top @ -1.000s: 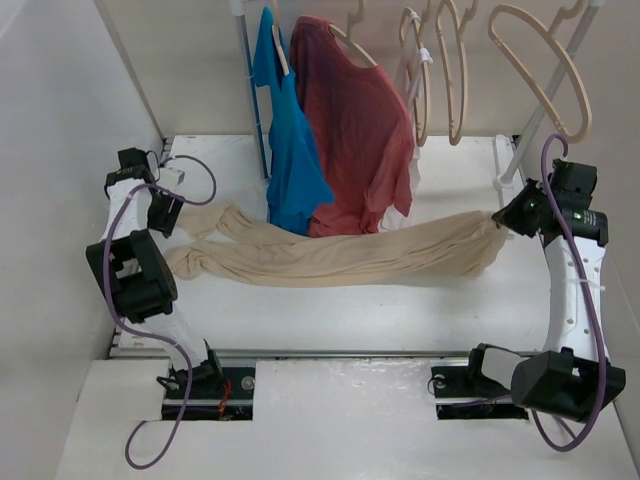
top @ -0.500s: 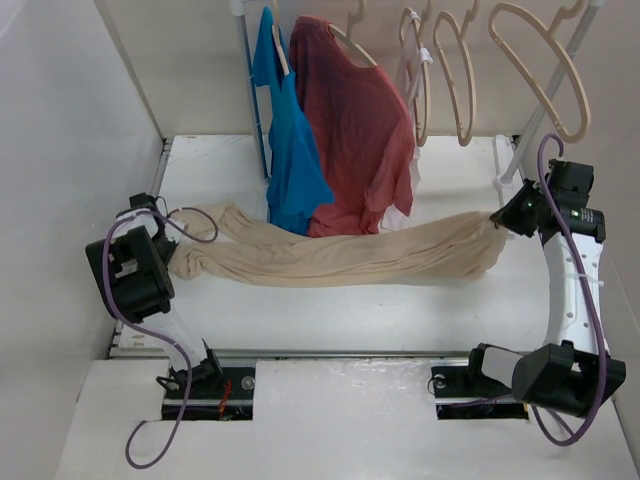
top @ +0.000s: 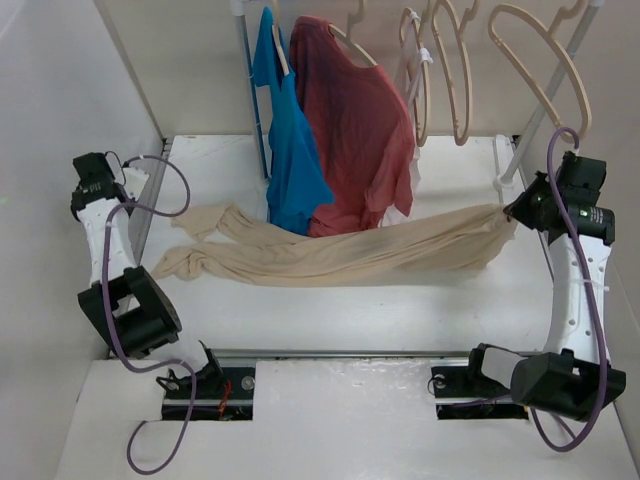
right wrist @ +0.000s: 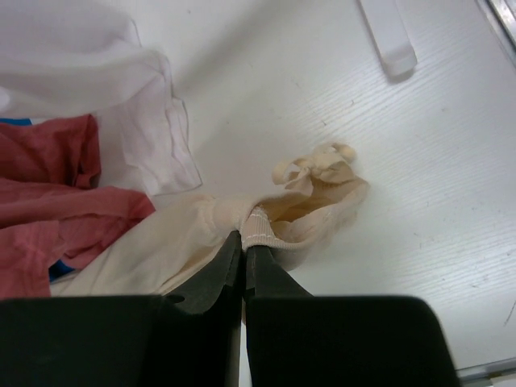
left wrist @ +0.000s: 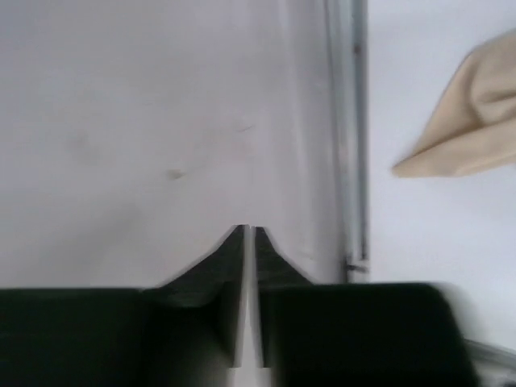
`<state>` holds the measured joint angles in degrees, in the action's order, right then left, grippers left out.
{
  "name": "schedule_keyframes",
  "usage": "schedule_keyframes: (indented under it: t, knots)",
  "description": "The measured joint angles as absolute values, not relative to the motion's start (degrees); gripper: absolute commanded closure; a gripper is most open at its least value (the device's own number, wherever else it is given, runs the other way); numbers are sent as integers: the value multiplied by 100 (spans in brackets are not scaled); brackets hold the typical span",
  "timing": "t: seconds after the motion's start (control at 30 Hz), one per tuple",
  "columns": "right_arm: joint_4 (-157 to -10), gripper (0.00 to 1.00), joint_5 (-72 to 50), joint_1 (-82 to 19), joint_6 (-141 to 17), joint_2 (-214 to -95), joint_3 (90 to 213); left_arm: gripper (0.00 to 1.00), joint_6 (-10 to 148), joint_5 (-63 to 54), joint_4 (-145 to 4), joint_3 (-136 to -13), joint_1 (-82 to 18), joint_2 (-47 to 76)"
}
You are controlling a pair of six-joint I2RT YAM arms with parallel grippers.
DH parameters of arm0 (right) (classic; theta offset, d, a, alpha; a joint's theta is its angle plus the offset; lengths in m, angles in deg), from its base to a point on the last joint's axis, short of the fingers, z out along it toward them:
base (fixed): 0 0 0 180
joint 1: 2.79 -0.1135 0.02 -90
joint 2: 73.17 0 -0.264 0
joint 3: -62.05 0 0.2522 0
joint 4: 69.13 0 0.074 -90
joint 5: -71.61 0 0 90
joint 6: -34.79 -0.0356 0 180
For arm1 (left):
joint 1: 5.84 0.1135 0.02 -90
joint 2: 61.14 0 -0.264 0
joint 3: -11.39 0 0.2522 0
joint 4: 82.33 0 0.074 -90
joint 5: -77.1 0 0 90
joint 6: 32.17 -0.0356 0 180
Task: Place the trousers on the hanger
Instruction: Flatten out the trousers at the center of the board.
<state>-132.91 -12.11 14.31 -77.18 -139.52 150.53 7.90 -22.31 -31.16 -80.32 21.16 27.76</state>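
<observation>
The beige trousers [top: 330, 255] lie stretched across the table, leg ends at the left and waist at the right. My right gripper [top: 520, 208] is shut on the waistband [right wrist: 270, 219] and holds that end well off the table; its fingers [right wrist: 244, 234] pinch the ribbed edge. My left gripper [top: 95, 178] is at the far left by the side wall, clear of the cloth, shut and empty [left wrist: 250, 230]. A leg tip [left wrist: 472, 125] shows at the upper right of the left wrist view. An empty pale tan hanger [top: 540, 70] hangs on the rack at the back right.
A red T-shirt [top: 355, 130] and a blue shirt [top: 290, 150] hang from the rack over the trousers' middle. A white garment [right wrist: 97, 72] hangs behind them. More tan hangers [top: 455, 70] hang nearby. White rack poles [top: 250, 90] stand at the back. A wall borders the left side.
My left arm has swung away from the trouser leg ends, up and left to the wall. My right gripper has shifted slightly right with the waistband, pulling the cloth tauter.
</observation>
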Motion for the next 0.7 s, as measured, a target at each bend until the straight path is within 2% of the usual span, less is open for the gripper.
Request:
schedule_keyframes:
  t: [0.03, 0.07, 0.1, 0.13, 0.17, 0.27, 0.43, 0.5, 0.63, 0.67, 0.7]
  knots:
    - [-13282, 100, -1202, 1440, -7718, -13952, 15125, 64, 617, -2107, -2991, -8231, 2140, 2645]
    - [-13267, 100, -1198, 1440, -7718, -13950, 15175, 63, 505, -2045, -2932, -8257, 2129, 2608]
    - [-13230, 100, -1182, 1440, -7716, -13939, 15186, 58, 444, -1938, -2873, -8220, 2085, 2543]
    - [-13223, 100, -1160, 1440, -7716, -13930, 15186, 46, 366, -1862, -2779, -8111, 2013, 2519]
    - [-13230, 100, -1125, 1440, -7716, -13930, 15186, 41, 298, -1761, -2736, -7938, 1948, 2525]
    - [-13232, 100, -1045, 1440, -7716, -13930, 15184, 35, 239, -1497, -2696, -7204, 1757, 2866]
    - [-13232, 100, -981, 1440, -7690, -13930, 15184, 35, 293, -1178, -2784, -6852, 1712, 3874]
    - [-13234, 100, -981, 1440, -7677, -13930, 15179, 37, 361, -1090, -2884, -6922, 1712, 4118]
    - [-13232, 100, -981, 1440, -7657, -13917, 15147, 78, 514, -992, -2937, -7234, 1712, 4518]
    - [-13239, 100, -983, 1440, -7644, -13904, 15127, 96, 536, -966, -2911, -7302, 1712, 4575]
    - [-13241, 100, -986, 1440, -7633, -13886, 15098, 100, 562, -918, -2900, -7346, 1716, 4608]
